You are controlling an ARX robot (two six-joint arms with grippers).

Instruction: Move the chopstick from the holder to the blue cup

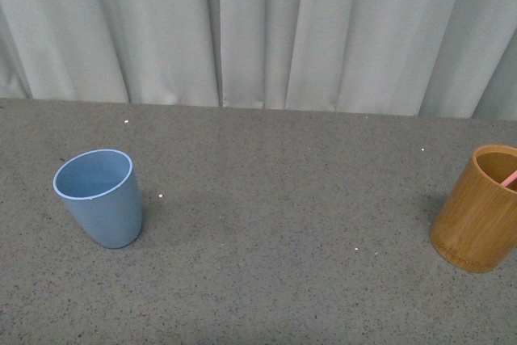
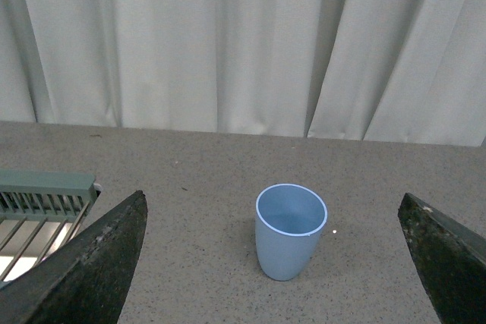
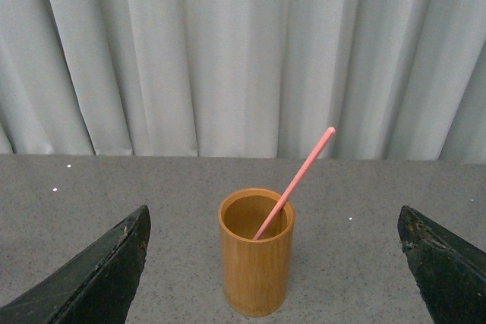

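Note:
The blue cup (image 1: 99, 197) stands upright and empty at the left of the grey table; it also shows in the left wrist view (image 2: 289, 231). The bamboo holder (image 1: 479, 209) stands at the right edge, with a pink tip (image 1: 509, 178) showing inside. In the right wrist view the holder (image 3: 256, 253) holds one pink chopstick (image 3: 295, 182) leaning up and out of it. My left gripper (image 2: 277, 263) is open and empty, facing the cup from a distance. My right gripper (image 3: 273, 263) is open and empty, facing the holder. Neither arm shows in the front view.
A pale curtain (image 1: 258, 30) hangs behind the table's far edge. A green slatted rack (image 2: 42, 202) shows at one side of the left wrist view. The grey speckled tabletop (image 1: 283, 224) lies bare between cup and holder.

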